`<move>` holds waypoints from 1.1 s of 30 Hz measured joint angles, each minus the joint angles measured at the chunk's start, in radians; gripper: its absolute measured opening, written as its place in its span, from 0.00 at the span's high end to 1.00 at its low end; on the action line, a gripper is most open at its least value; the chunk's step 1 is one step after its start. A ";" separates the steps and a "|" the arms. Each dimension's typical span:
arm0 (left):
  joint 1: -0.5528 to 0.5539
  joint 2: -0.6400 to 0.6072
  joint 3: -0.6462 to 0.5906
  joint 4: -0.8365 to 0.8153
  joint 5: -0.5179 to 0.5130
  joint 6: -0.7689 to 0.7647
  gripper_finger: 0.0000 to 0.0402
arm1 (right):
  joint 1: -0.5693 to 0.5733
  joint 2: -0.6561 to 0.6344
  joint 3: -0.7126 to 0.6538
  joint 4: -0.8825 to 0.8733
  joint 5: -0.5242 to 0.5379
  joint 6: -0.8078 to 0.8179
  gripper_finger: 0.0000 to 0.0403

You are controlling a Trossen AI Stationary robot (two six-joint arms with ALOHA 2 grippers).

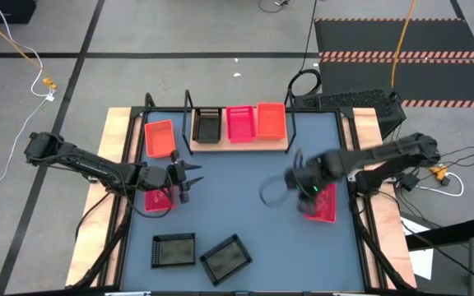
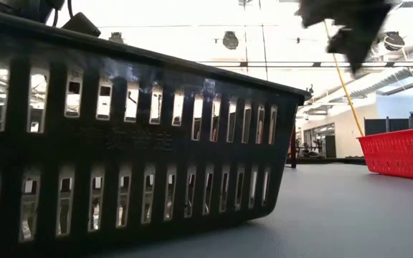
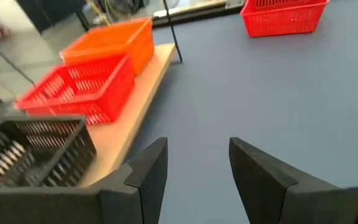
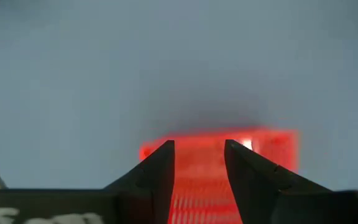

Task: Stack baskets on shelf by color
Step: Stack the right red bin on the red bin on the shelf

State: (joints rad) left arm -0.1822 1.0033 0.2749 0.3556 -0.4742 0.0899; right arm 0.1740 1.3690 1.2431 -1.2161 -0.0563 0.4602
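The shelf point(image 1: 220, 146) stands at the table's far side and carries a black basket point(image 1: 206, 125), a pinkish-red basket point(image 1: 240, 123) and an orange basket point(image 1: 271, 120). Another orange basket point(image 1: 160, 138) sits on the table left of them. My left gripper point(image 1: 194, 177) point(image 3: 197, 146) is open and empty, pointing toward the table's right, with a pinkish-red basket point(image 1: 159, 200) beside its wrist. My right gripper point(image 1: 303, 191) point(image 4: 199, 146) is open, blurred and empty, over the table left of another pinkish-red basket point(image 1: 323, 203). Two black baskets point(image 1: 174, 249) point(image 1: 225, 258) rest on the table near its near edge.
Bare blue tabletop point(image 1: 245, 214) lies between the two grippers and in front of the shelf. In the low view a black basket point(image 2: 127, 143) fills the left, with the pinkish-red basket point(image 2: 400, 152) at the right. The shelf's wire end loop point(image 1: 189, 115) stands upright beside the black basket.
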 joint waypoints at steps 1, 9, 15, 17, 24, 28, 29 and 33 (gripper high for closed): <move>0.003 0.000 0.000 0.016 0.000 0.027 0.56 | 0.038 -0.019 -0.046 0.003 -0.008 0.008 0.68; 0.056 0.000 0.000 0.210 0.005 0.225 0.56 | 0.231 -0.069 -0.273 0.152 -0.078 0.218 0.74; 0.137 0.000 0.000 0.279 0.132 0.296 0.56 | 0.304 -0.069 -0.353 0.270 -0.078 0.395 0.76; 0.165 0.000 0.000 0.283 0.173 0.299 0.56 | 0.328 -0.070 -0.370 0.276 -0.072 0.416 0.76; 0.217 0.000 0.000 0.283 0.221 0.297 0.56 | 0.361 -0.069 -0.433 0.303 -0.017 0.410 0.76; 0.225 0.000 0.000 0.285 0.222 0.299 0.56 | 0.361 -0.069 -0.458 0.325 -0.018 0.416 0.81; 0.227 0.000 0.000 0.286 0.223 0.298 0.56 | 0.361 -0.069 -0.462 0.326 -0.021 0.418 0.83; 0.228 0.000 0.000 0.286 0.223 0.297 0.56 | 0.361 -0.070 -0.465 0.335 -0.027 0.418 0.97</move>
State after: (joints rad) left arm 0.0456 1.0031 0.2749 0.6415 -0.2512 0.3871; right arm 0.5350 1.2991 0.7784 -0.8811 -0.0832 0.8780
